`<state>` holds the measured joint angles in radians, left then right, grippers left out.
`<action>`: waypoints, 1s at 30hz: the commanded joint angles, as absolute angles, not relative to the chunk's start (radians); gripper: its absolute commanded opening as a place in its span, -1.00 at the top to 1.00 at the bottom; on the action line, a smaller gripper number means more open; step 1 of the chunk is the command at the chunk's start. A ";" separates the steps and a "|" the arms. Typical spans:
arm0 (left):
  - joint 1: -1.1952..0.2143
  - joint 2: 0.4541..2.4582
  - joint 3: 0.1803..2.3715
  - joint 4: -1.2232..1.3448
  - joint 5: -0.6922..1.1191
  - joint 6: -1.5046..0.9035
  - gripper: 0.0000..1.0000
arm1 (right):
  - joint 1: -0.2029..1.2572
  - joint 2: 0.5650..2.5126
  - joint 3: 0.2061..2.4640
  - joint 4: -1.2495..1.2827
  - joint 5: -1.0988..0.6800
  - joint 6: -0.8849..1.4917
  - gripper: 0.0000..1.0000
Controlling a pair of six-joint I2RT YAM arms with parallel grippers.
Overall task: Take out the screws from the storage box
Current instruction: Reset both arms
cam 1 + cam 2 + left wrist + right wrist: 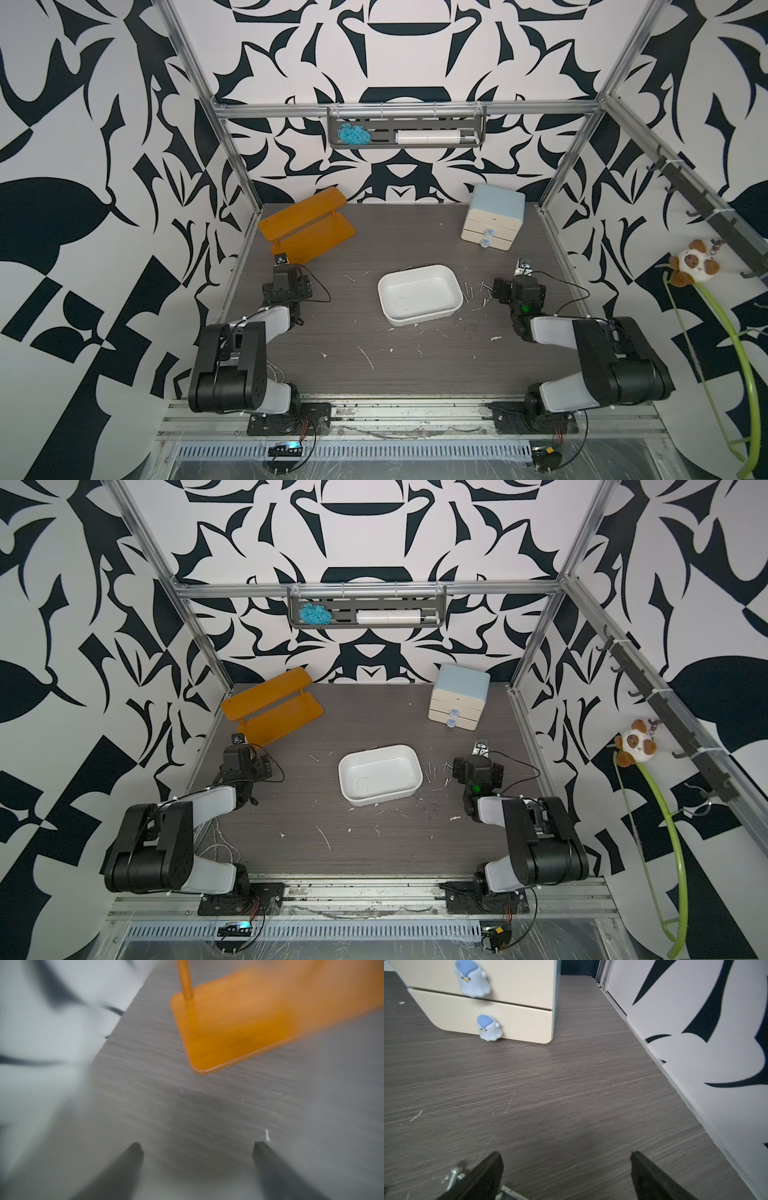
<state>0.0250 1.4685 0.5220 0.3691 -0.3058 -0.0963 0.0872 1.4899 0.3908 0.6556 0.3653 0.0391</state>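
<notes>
Right of storage box (419,293): about six screws (465,296); left fingers (124,1169), right fingers (652,1174) spread.

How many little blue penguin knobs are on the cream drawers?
2. One pale blue penguin-shaped knob sits on the upper drawer of the cream cabinet, the other on the lower drawer.

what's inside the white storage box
The storage box looks empty: only its bare white floor shows. The screws lie outside, beside it. Nothing covers the inside.
</notes>
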 commanded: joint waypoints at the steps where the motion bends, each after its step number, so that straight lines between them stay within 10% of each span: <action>1: 0.059 1.515 0.557 0.520 -0.129 -0.098 -0.78 | 0.083 1.510 0.456 0.712 0.273 -0.032 -1.00; 30: 0.033 1.539 0.358 0.917 0.080 0.007 -0.98 | 0.080 1.539 0.215 1.208 0.069 -0.017 -0.99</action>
<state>0.0410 1.5379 0.3458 0.9062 0.0570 -0.0162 0.0856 1.5570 0.2024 1.1160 0.0765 -0.0135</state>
